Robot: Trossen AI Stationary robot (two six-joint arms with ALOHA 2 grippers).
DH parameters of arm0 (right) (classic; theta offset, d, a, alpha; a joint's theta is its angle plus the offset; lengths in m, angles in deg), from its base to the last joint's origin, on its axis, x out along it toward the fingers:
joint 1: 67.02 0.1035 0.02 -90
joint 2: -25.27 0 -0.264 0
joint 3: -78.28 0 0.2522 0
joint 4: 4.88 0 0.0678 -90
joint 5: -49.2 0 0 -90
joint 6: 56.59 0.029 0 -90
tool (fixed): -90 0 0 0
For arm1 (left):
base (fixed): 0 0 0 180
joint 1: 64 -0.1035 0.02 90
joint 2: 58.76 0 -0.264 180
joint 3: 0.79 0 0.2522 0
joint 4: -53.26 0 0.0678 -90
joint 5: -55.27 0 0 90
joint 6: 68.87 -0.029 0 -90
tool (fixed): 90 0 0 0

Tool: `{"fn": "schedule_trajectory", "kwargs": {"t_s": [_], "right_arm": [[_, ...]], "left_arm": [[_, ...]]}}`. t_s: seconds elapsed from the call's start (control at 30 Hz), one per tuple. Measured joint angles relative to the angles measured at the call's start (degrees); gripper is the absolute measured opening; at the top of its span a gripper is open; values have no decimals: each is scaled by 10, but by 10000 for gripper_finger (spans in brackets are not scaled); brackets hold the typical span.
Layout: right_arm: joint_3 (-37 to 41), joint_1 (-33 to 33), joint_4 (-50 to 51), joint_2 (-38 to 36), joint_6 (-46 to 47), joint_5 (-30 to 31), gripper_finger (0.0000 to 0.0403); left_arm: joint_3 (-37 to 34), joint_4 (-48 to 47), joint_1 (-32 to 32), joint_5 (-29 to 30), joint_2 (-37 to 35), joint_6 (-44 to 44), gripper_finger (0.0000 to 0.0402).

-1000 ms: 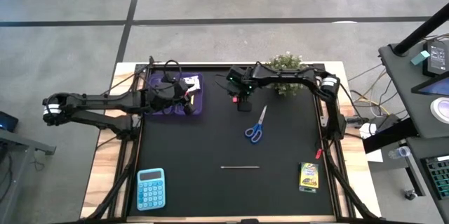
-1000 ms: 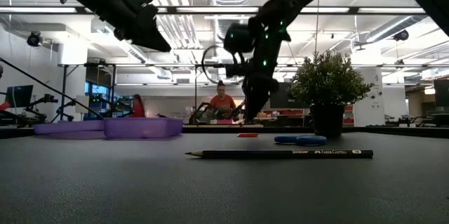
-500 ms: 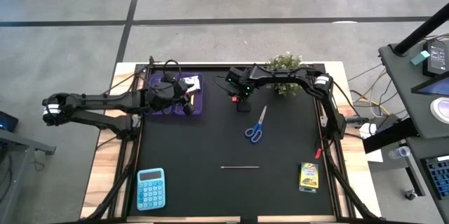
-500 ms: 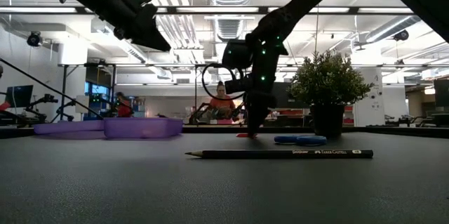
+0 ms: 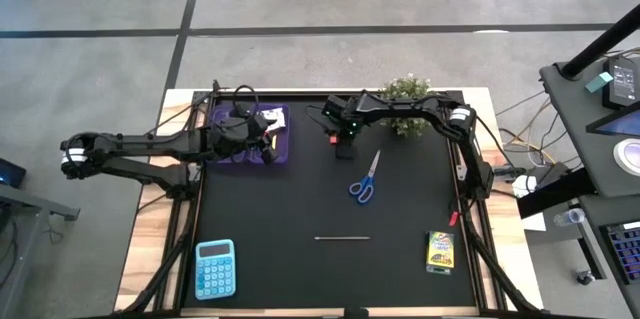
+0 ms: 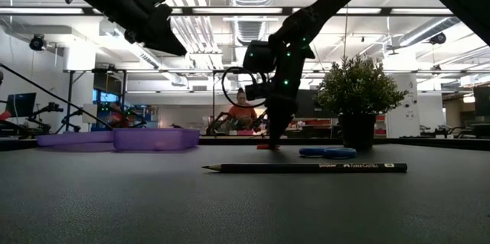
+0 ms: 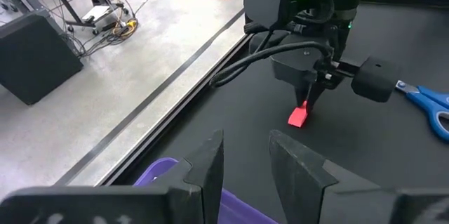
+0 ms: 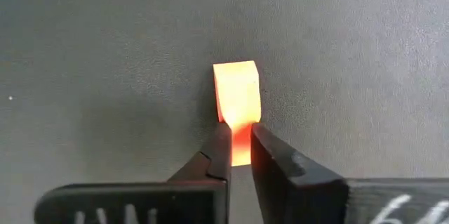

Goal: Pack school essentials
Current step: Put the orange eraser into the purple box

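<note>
The red eraser (image 8: 237, 97) lies on the black mat toward the far edge, left of the plant. My right gripper (image 8: 239, 155) stands over it, shut on it; the left wrist view also shows this gripper (image 7: 309, 103) at the eraser (image 7: 297, 117). My left gripper (image 7: 245, 157) hovers open over the purple case (image 5: 250, 149) at the far left, with nothing between its fingers. Blue-handled scissors (image 5: 365, 179), a thin grey pencil (image 5: 342, 238) and the crayon box (image 5: 440, 250) lie flat on the mat, untouched. My right gripper pinches the eraser between its two fingers, on the two long sides near one end (image 8: 240, 134). The fingers (image 7: 312, 90) come from above, pointing down. The rest of the eraser reaches out beyond the fingertips and lies on the mat (image 6: 267, 147).
A small potted plant (image 5: 408, 94) stands at the far edge just right of my right gripper. A blue calculator (image 5: 215, 267) lies at the near left corner. The scissors (image 6: 328, 152) and pencil (image 6: 306, 167) lie nearer than the eraser. People show in the room behind.
My right gripper has come down onto the mat at the red eraser and taken hold of it. The eraser has stayed where it was.
</note>
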Motion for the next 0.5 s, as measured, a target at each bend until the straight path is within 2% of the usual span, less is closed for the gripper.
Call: {"fn": "schedule_trajectory", "kwargs": {"t_s": [0.5], "right_arm": [[1,5,-16,-17,-30,9,8]], "left_arm": [[-1,-3,0,0,0,2,98]]}}
